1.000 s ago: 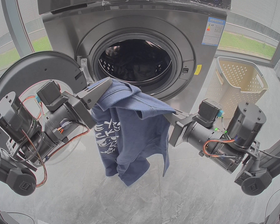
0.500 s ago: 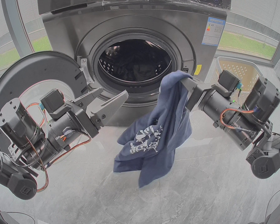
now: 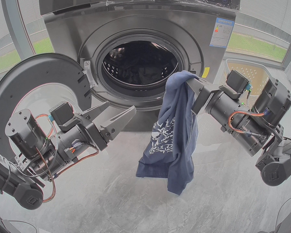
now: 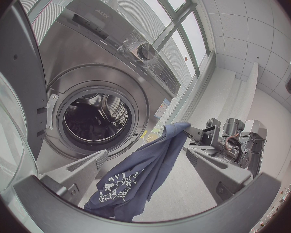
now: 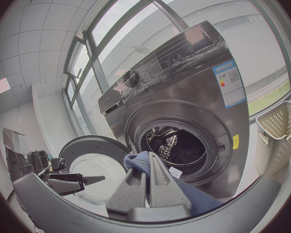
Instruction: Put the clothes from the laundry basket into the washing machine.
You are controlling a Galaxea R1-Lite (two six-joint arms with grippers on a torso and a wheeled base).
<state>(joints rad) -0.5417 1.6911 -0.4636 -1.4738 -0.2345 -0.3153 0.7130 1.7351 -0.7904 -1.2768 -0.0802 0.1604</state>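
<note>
A dark blue T-shirt (image 3: 176,136) with white print hangs down in front of the washing machine (image 3: 139,23), held by its top edge. My right gripper (image 3: 185,78) is shut on that edge, just right of and below the open drum (image 3: 140,63). In the right wrist view the cloth (image 5: 135,162) bunches between the closed fingers (image 5: 161,178). My left gripper (image 3: 121,106) is open with nothing in it, left of the shirt and below the drum's rim. Dark clothes lie inside the drum (image 4: 95,118). The beige laundry basket (image 3: 249,76) stands right of the machine, partly behind my right arm.
The round machine door (image 3: 35,78) stands swung open to the left, behind my left arm. Grey tiled floor (image 3: 119,194) lies under the hanging shirt. Windows run behind the machine on both sides.
My left gripper let go of the shirt and opened, then sank a little. The right gripper rose to the right with the shirt, which now hangs straight from it alone.
</note>
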